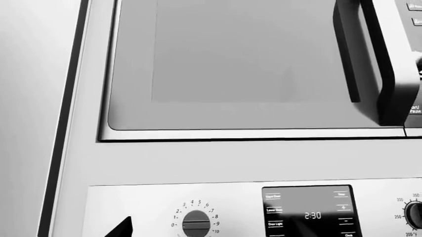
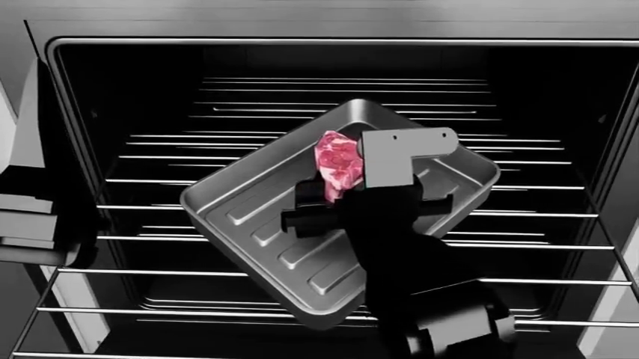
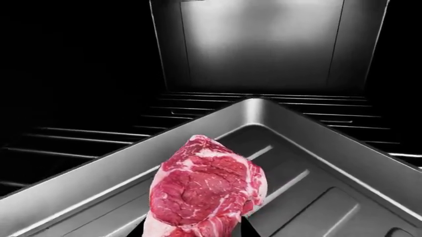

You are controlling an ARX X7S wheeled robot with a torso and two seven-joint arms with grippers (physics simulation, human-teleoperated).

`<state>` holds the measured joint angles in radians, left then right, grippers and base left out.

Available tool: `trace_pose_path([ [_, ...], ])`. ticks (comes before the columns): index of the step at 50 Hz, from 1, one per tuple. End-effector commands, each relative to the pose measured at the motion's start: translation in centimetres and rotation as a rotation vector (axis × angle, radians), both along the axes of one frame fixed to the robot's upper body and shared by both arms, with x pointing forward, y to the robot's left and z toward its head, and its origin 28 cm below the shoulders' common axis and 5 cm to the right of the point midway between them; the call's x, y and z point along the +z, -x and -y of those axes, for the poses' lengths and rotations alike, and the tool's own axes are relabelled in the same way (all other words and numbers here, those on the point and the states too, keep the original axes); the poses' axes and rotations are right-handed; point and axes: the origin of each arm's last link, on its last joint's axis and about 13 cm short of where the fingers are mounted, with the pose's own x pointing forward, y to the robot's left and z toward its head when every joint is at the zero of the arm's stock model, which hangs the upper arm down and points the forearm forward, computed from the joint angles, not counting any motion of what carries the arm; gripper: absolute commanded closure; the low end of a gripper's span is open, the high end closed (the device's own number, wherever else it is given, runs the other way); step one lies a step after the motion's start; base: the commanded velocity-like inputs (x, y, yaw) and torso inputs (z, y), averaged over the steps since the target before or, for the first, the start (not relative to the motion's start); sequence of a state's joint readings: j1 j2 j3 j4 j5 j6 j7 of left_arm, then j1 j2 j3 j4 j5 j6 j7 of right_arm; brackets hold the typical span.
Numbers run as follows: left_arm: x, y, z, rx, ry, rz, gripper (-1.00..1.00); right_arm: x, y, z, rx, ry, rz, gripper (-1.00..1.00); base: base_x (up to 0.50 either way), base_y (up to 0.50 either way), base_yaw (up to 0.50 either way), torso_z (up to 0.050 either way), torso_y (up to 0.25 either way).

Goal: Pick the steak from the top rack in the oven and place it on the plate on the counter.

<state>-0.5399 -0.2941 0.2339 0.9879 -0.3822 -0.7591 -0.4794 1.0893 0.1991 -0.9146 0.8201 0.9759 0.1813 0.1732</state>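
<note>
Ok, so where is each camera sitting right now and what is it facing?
Head: above, looking down into the oven at the baking tray; right arm shows.
Right wrist: inside the oven, close on the steak; finger tips barely show.
Left wrist: outside, facing a control panel; only a dark tip shows.
Shared: head and right wrist both show steak and tray.

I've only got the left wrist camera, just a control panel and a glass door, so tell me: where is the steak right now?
Observer: The steak lies in a grey baking tray inside the oven.
Operator: Is that tray sitting on a rack?
Observer: Yes, on a wire rack, turned at an angle to the bars.
Operator: Where's the right arm?
Observer: The right arm reaches over the tray, with its end at the steak. I cannot tell whether it has a grip.
</note>
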Motion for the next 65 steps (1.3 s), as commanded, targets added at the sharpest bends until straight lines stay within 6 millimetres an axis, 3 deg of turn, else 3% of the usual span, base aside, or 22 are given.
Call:
trace_pose_path([
  [1, 0.3, 0.2, 0.2, -0.01, -0.006, 0.007, -1.0, 1.9, 1.2, 0.1, 0.024, -0.004, 0.061, 1.0, 0.0, 0.0, 0.0, 0.0, 0.0],
  [8, 0.3, 0.3, 0.2, -0.006, -0.016, 0.011, -1.0, 3.0, 1.8, -0.1, 0.045, -0.02, 0.094, 1.0, 0.0, 0.0, 0.0, 0.0, 0.0],
  [24, 0.3, 0.4, 0.4, -0.012, -0.019, 0.012, -1.0, 6.9, 5.9, 0.2, 0.105, -0.05, 0.197, 1.0, 0.0, 0.0, 0.0, 0.0, 0.0],
  [36, 0.2, 0.7, 0.5, -0.016, -0.016, 0.013, -1.0, 8.3, 8.5, 0.2, 0.124, -0.069, 0.237, 1.0, 0.0, 0.0, 0.0, 0.0, 0.0],
  [51, 0.3, 0.6, 0.5, -0.021, -0.019, 0.015, -1.0, 9.2, 9.5, 0.0, 0.147, -0.077, 0.262, 1.0, 0.0, 0.0, 0.0, 0.0, 0.0],
  [65, 0.2, 0.6, 0.5, -0.023, -0.019, 0.016, -1.0, 12.6, 11.2, -0.3, 0.158, -0.111, 0.36, 1.0, 0.0, 0.0, 0.0, 0.0, 0.001],
])
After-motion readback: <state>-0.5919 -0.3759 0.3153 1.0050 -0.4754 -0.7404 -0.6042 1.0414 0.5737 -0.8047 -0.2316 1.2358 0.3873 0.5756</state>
